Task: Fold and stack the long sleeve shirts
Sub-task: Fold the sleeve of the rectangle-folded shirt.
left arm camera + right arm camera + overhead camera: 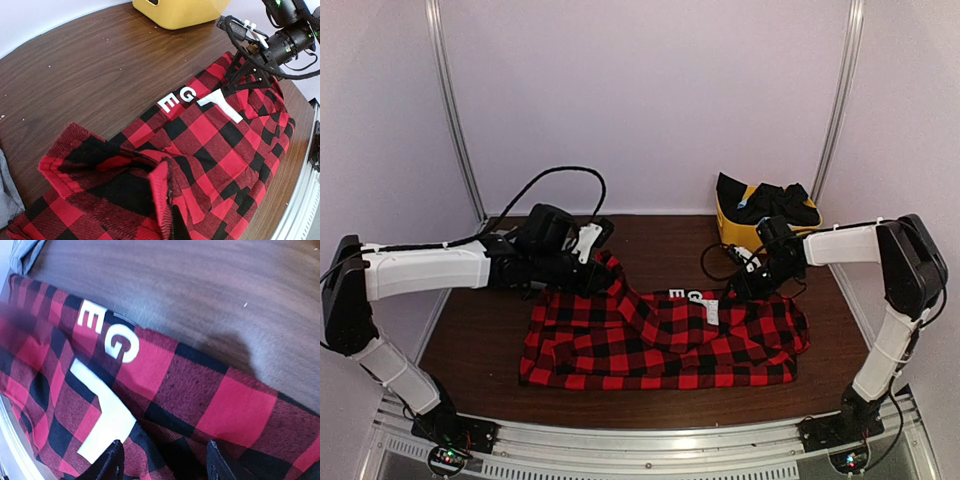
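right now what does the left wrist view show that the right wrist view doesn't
Only the left wrist view shows the yellow bin at the far edge, the right hand down at the far end of the flannel shirt, and a raised fold of that shirt up close. Only the right wrist view shows that hand's fingertips up close, standing apart over the fabric. Both show the shirt, its white letters, the brown table and a scrap of grey cloth.

The flannel shirt (660, 345) lies spread across the table (650, 240), the bin (732, 228) behind its right end.
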